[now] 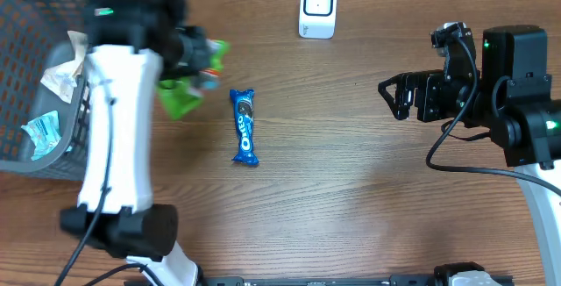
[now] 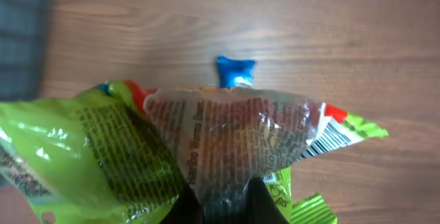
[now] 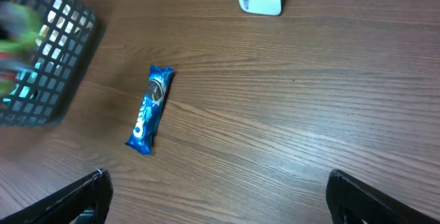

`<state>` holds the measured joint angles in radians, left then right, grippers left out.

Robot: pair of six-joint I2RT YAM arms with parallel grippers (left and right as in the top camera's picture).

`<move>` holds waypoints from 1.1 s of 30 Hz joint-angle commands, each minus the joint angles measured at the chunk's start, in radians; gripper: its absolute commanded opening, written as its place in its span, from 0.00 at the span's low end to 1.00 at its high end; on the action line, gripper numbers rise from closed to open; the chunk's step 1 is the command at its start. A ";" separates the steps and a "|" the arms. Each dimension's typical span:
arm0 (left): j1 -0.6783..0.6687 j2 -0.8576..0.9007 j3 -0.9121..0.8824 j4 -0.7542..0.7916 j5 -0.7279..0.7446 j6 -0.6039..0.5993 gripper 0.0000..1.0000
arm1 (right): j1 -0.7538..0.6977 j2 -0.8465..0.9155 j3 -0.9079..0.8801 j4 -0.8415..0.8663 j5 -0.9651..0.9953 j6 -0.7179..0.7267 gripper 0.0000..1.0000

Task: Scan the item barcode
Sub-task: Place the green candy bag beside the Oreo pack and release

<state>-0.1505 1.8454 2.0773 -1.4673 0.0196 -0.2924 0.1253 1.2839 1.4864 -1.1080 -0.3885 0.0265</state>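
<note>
Filling my left wrist view is the green snack bag (image 2: 103,148), with the left gripper (image 2: 225,195) clamped on a pinch of its clear crinkled film. Its barcode (image 2: 328,140) sits on a folded corner flap off to one side. From overhead the bag hangs just beside the basket (image 1: 26,75), and I judge it to be lifted off the counter (image 1: 351,189).

Beyond the bag lies a blue cookie pack (image 1: 244,126), flat on the counter and apart from everything else. The white scanner (image 1: 317,8) stands at the far edge, well apart from the bag. My right gripper (image 3: 218,198) hovers with its jaws wide apart, holding nothing.

My worries from here:
- The grip is only on thin film, so a quick swing could let the bag slide out.
- The barcode flap is creased and shiny, so glare or a fold could spoil the read.
- I cannot tell whether the flap will face the scanner without a wrist turn.
- The bag, if lowered, could drag the cookie pack.
</note>
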 commanded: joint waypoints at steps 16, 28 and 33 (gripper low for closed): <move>-0.290 0.169 -0.473 0.418 0.060 -0.122 0.04 | 0.003 -0.004 0.025 -0.001 -0.006 0.004 1.00; -0.259 0.148 -0.298 0.261 0.104 -0.030 0.52 | 0.003 -0.004 0.025 -0.002 -0.006 0.004 1.00; -0.206 0.148 0.000 0.072 0.089 0.035 0.42 | 0.003 -0.004 0.025 -0.002 -0.006 0.004 1.00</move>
<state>-0.3893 2.0266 1.9156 -1.3502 0.1165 -0.3191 0.1253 1.2839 1.4864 -1.1156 -0.3889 0.0269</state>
